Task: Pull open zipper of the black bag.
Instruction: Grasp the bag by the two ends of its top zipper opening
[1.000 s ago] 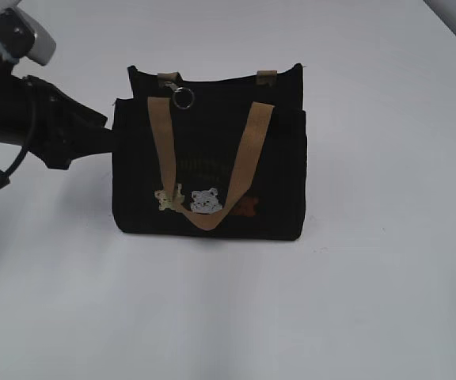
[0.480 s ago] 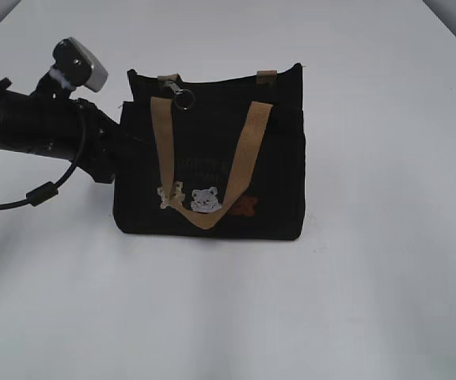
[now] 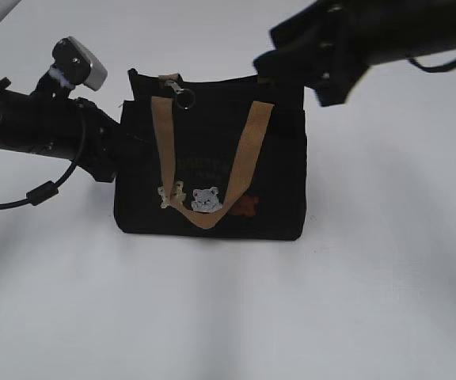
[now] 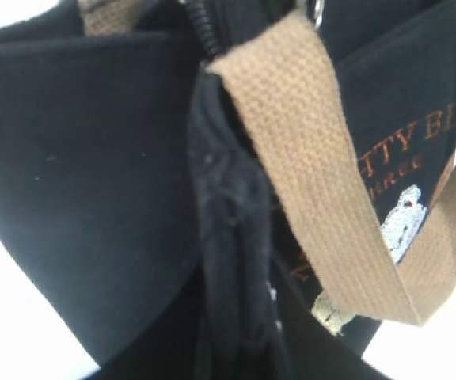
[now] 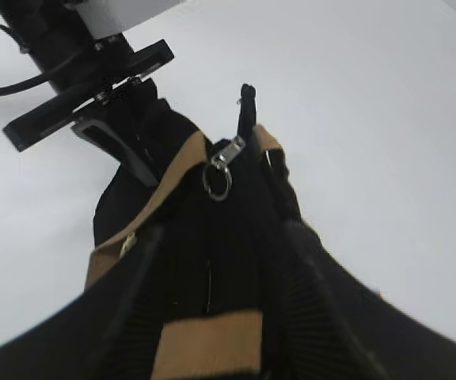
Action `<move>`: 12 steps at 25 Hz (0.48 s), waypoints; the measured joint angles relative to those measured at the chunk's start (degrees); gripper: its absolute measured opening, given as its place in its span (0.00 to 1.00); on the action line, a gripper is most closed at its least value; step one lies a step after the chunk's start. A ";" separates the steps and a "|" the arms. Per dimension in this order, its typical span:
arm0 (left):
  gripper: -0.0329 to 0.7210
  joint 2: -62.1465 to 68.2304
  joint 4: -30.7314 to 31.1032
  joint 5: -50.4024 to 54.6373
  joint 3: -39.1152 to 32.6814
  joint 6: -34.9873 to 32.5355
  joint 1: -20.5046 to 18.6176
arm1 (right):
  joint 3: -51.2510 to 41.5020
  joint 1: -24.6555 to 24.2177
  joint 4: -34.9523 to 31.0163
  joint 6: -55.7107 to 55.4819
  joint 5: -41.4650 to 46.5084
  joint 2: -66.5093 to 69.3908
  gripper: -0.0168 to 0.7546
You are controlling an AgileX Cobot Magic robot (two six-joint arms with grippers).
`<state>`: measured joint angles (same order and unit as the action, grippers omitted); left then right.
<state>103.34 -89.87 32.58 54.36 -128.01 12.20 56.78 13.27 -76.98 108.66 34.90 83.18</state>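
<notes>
Right claw (image 5: 228,261) half open above black bag (image 3: 212,158); ring pull (image 5: 217,180) ahead, nothing yet between its fingers; left claw pinches bag's side.

Open table (image 3: 228,317) lies in front of the bag (image 3: 275,182); the left arm (image 3: 30,131) blocks its left side, the right arm (image 3: 347,39) its top right corner.

A plain white table (image 3: 386,261) fills nearly the whole exterior view, matte and evenly lit. Soft grey shadows lie across it towards the near edge. At the far left and far right corners a darker grey strip of background shows beyond the table's edges, without detail.
</notes>
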 joint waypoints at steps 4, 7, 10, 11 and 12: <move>0.13 0.00 0.00 0.07 0.00 -0.10 0.00 | 11.39 5.07 0.00 2.33 -0.80 13.38 0.49; 0.13 0.00 0.00 0.07 0.00 -0.10 0.00 | 17.95 8.27 0.00 2.73 -1.10 20.61 0.49; 0.13 0.00 0.00 0.11 0.00 -0.10 0.00 | 21.82 11.79 0.00 1.89 -4.46 26.30 0.49; 0.13 0.00 0.00 0.18 0.00 -0.10 0.00 | 22.37 12.81 0.15 1.31 -6.57 27.60 0.47; 0.13 0.00 0.00 0.18 0.00 -0.10 0.00 | 22.65 13.84 1.10 0.49 -9.46 28.87 0.39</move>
<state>103.34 -89.87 32.76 54.36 -128.11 12.20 79.43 27.11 -75.88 109.14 25.44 112.05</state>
